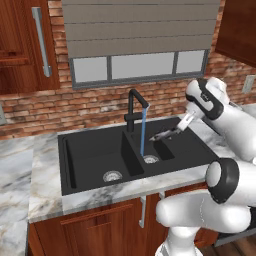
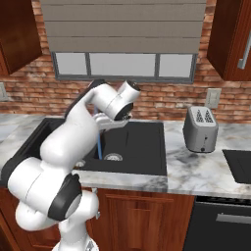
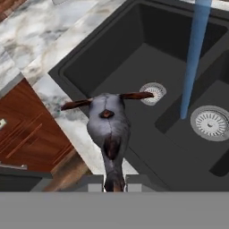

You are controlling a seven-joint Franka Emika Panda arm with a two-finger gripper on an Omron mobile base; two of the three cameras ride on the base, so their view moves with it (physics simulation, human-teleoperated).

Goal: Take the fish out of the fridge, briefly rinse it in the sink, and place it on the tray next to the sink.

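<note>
Grey fish (image 3: pixel 108 129) pinched in the jaws over the sink (image 1: pixel 95 152), water stream (image 1: pixel 142 132) just beside.

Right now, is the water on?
On. A blue stream runs from the faucet down into the sink by the drain.

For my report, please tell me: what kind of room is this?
A kitchen, rendered in simulation. A black sink with a running faucet sits in a marble counter, with a toaster beside it.
</note>
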